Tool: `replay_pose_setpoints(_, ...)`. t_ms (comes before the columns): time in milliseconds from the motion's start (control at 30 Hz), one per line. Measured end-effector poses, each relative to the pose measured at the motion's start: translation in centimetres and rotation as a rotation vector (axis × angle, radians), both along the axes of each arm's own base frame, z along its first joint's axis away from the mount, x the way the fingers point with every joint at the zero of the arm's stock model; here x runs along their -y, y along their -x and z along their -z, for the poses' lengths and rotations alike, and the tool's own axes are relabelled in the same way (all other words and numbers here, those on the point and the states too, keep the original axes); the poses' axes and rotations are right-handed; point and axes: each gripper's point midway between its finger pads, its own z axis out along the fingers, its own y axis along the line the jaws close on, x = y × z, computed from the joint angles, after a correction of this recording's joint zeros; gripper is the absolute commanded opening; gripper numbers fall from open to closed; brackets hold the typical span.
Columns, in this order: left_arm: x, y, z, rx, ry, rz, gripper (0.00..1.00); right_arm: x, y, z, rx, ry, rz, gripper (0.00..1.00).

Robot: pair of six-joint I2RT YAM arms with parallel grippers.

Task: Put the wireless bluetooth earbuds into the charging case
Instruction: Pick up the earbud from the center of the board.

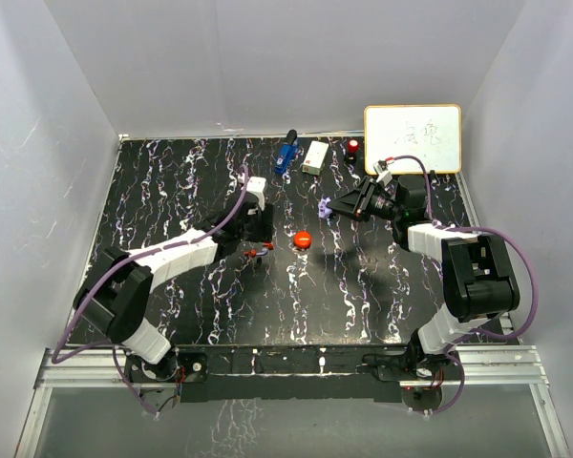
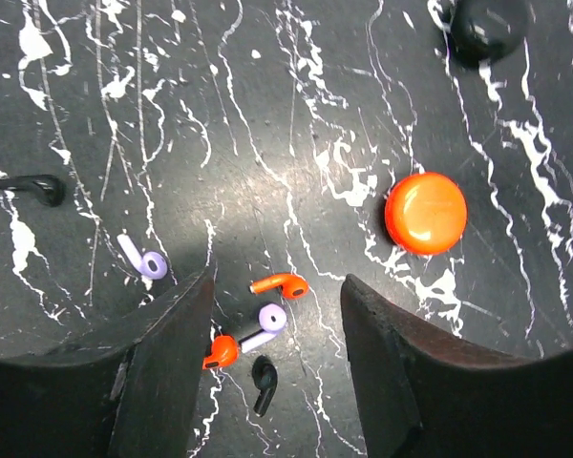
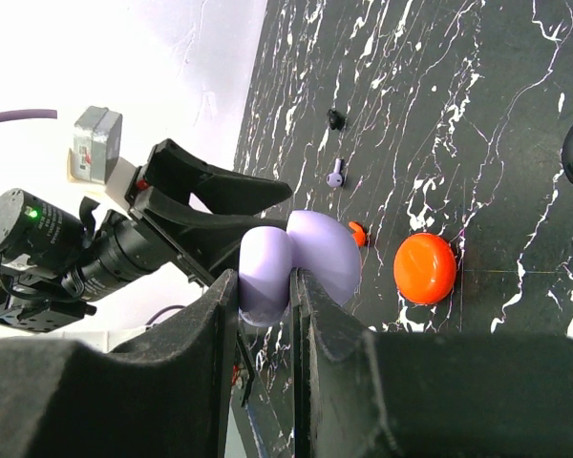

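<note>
Between L gripper fingers, jaws apart, left wrist cam shows four buds on the table: 2 orange, 1 lilac, 1 black. The lower orange one sits just beside one finger. Two more, lilac and black, lie outside the jaws. Top view gives red and lilac specks there. Red puck lies off to one side, w/ a dark puck beyond. R gripper is clamped on the lilac case, held off the table. Right wrist cam shows its two rounded lobes; top view shows just a lilac blob.
</note>
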Motion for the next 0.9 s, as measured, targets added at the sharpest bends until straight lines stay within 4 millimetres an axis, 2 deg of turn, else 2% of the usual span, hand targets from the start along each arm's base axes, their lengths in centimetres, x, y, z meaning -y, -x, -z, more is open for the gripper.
replay_pose_setpoints(233,0.3,1.8,2.0,-0.055,-0.088,0.09,0.57,0.0,0.3,0.5,-0.009,0.0,-0.001,0.0)
replay_pose_setpoints(400,0.0,2.6,2.6,-0.083,-0.125,0.118,0.6,0.0,0.3,0.5,-0.008,0.0,-0.001,0.0)
replay_pose_setpoints(900,-0.1,4.3,5.8,-0.179,-0.223,0.169,0.54,0.0,0.4,0.4,-0.008,-0.001,-0.008,0.0)
